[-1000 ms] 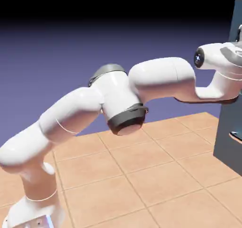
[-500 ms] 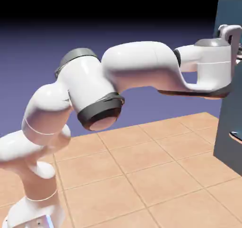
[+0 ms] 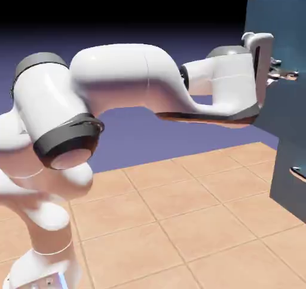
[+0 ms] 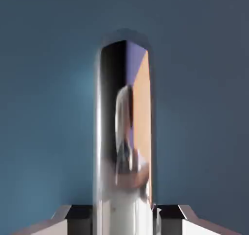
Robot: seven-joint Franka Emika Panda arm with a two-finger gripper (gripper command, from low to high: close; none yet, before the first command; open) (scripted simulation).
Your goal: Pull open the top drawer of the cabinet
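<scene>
The blue-violet backdrop (image 3: 197, 138) fills the middle of the exterior view, going black toward 12 o'clock. The tiled floor (image 3: 179, 222), pale orange, spreads around 6 o'clock. The white arm (image 3: 119, 72) rises from 7 o'clock, bulges at 9 and reaches across to 2.

The cabinet (image 3: 287, 162), slate-blue, stands at 3 o'clock, cut off by the picture's edge. Its top drawer (image 3: 263, 24) is at 2 o'clock and is open, its body standing out toward the arm, past the cabinet's lower part. In the hand view, the drawer's plain blue front fills the background.

The gripper (image 4: 125, 220) is closed on the drawer's handle (image 4: 124, 132), its dark fingertips (image 4: 79, 220) pressed to either side of the bar, near 5 and 7 o'clock in the hand view. That shiny silver bar runs from near 12 o'clock down to 6, mirroring black, violet and orange. The lower handle (image 3: 298, 173), also silver, sits between 3 and 4 o'clock in the exterior view, apart from the gripper.
</scene>
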